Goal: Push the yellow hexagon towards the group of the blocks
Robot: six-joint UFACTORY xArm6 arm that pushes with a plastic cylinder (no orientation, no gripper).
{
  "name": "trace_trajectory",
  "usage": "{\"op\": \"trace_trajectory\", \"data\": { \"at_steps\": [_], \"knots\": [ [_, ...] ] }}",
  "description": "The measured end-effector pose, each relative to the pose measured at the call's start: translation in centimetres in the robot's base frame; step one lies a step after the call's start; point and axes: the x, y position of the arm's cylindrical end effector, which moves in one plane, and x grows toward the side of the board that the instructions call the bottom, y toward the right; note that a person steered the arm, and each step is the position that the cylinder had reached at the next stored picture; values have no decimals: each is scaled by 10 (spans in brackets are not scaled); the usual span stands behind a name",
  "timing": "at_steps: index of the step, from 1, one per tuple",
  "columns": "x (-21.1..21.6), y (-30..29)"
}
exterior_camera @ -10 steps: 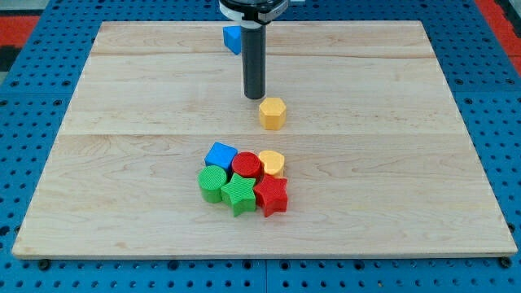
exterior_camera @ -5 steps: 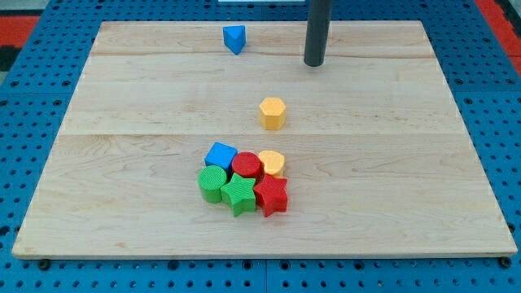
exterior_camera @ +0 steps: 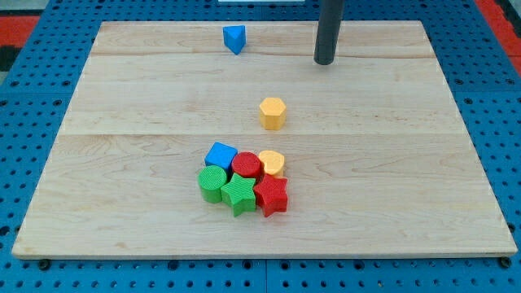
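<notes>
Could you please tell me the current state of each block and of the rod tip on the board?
yellow hexagon: alone, apart from the group, untouched.
my tip: toward the view's top right of the hexagon, touching no block.
blue block: alone near the view's top edge.
blue cube, red cylinder, yellow block, green cylinder, green star, red star: clustered together.

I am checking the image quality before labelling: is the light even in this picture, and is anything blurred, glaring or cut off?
Camera view: even, soft light, with only faint shadows beside the yellow hexagon and the clustered blocks; no strong glare on the wooden board; everything is sharp, including my tip, up and to the view's right of the hexagon; the rod's upper part is cut off at the view's top.
</notes>
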Motion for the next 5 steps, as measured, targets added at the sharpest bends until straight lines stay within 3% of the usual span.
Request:
{"op": "trace_trajectory", "data": {
  "at_steps": [1, 5],
  "knots": [
    [-29, -1],
    [-26, 3]
  ]
}}
